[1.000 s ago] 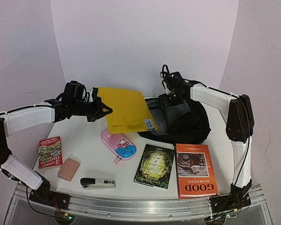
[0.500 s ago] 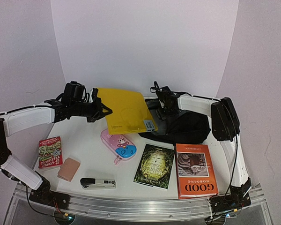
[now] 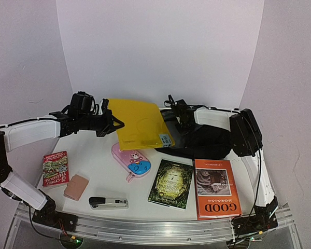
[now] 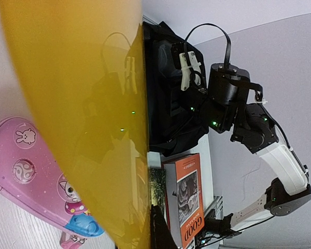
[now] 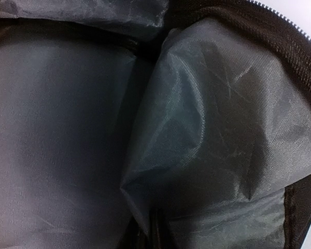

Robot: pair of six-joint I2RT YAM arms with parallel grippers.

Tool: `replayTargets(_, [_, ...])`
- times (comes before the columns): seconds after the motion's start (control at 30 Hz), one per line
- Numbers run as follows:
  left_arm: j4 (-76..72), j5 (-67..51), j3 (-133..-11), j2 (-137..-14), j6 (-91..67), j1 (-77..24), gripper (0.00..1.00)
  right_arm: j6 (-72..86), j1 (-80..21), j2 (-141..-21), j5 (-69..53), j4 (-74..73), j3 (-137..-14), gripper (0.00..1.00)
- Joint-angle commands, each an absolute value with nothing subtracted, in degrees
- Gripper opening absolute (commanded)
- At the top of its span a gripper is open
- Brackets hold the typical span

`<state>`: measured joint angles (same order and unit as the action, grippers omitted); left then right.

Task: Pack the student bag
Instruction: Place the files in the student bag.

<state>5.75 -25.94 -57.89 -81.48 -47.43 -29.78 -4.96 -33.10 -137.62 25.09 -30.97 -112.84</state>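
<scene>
The student bag, black with grey lining, lies at the back right of the table. My right gripper is at its open left end, reaching inside. In the right wrist view the lining fills the frame, and a fold of it runs down between the shut fingertips. My left gripper is shut on the left edge of a yellow folder, holding it tilted above the table just left of the bag. In the left wrist view the folder hides most of that gripper.
A pink cartoon pencil case lies under the folder's near edge. A dark green book and an orange "GOOD" book lie in front of the bag. A red book, a small pink wallet and a stapler sit at the front left.
My right gripper has moved down into the bag's mouth and gone from open to shut on the lining. The left arm and the folder have stayed put.
</scene>
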Motion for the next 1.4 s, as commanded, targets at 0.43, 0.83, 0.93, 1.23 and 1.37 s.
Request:
replayTargets(0.43, [-7.4, -37.1, -56.8, -81.6, -47.3, -29.5, 0.00, -10.2, -31.7, -120.7, 7.7, -31.3, -117.4, 0.00])
replayTargets(0.83, [-19.1, -44.8, -54.1, -90.8, -55.3, -29.4, 0.00, -11.6, -31.7, -120.0, 3.8, -31.0, -117.2, 0.00])
replayTargets(0.93, [-18.9, -45.0, -53.5, -91.1, -56.4, -29.3, 0.00, -11.3, -31.7, -120.5, 5.3, -30.6, -117.3, 0.00])
replayTargets(1.23, [-11.7, -45.1, -51.5, -85.8, -53.5, -29.0, 0.00, -10.3, -31.6, -122.7, 14.0, -29.7, -117.3, 0.00])
replayTargets(1.37, [-13.4, -46.7, -49.8, -86.7, -55.8, -28.9, 0.00, -8.8, -31.5, -122.6, 13.6, -29.0, -116.8, 0.00])
